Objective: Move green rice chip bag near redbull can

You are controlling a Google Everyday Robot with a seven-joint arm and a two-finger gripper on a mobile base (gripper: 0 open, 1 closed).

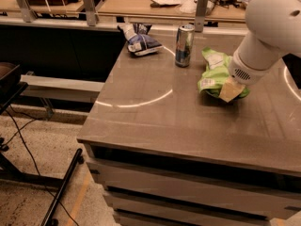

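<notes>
Brown-grey table top (150, 121) fills the camera view, and behind it stand light wooden desks (136, 1) with papers and cables. From the right edge the white arm (270, 22) comes in; its upper part is cut off by the frame. It slopes down and to the left to the gripper (227, 88), which sits low over the right side of the table. The jaws are clamped on the green rice chip bag (212, 74). Only one beige finger (233, 91) shows, the other is hidden behind the bag. The bag is crumpled, just right of the upright redbull can (184, 46), not touching it. A small dark blue bag (140, 41) lies further left.
</notes>
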